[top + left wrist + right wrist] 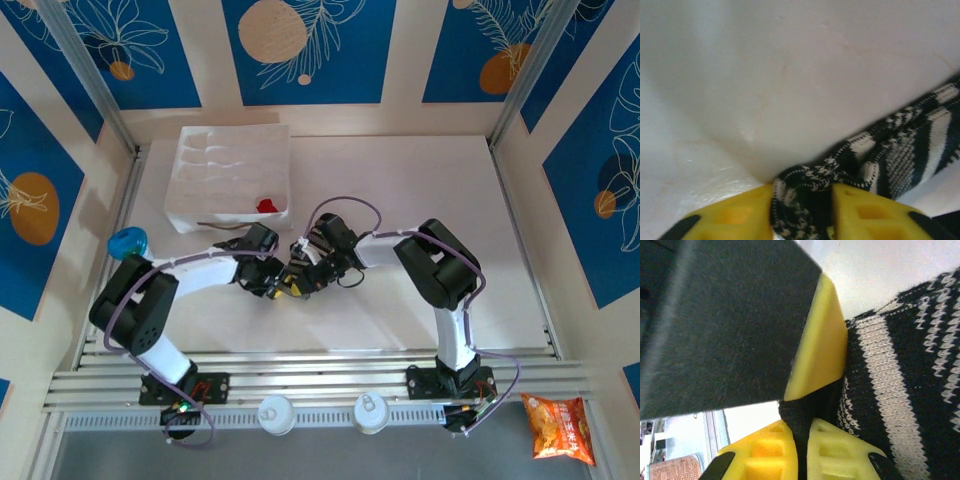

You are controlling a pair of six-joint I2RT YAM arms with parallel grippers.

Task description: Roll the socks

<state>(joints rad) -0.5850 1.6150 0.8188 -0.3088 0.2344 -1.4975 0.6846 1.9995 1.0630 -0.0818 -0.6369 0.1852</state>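
Observation:
The black and grey striped sock lies bunched on the white table between my two grippers. In the left wrist view my left gripper is closing on a twisted fold of the striped sock, whose length trails off to the right. My right gripper is shut on a dark pinch of the same sock, and a yellow finger of the left gripper presses against the fabric just above it. From above, the left gripper and the right gripper almost touch. The small red sock rests in the white tray.
The white moulded tray stands at the back left. A blue round object sits by the left arm's elbow. Two white canisters stand on the front rail, and a snack bag lies at the front right.

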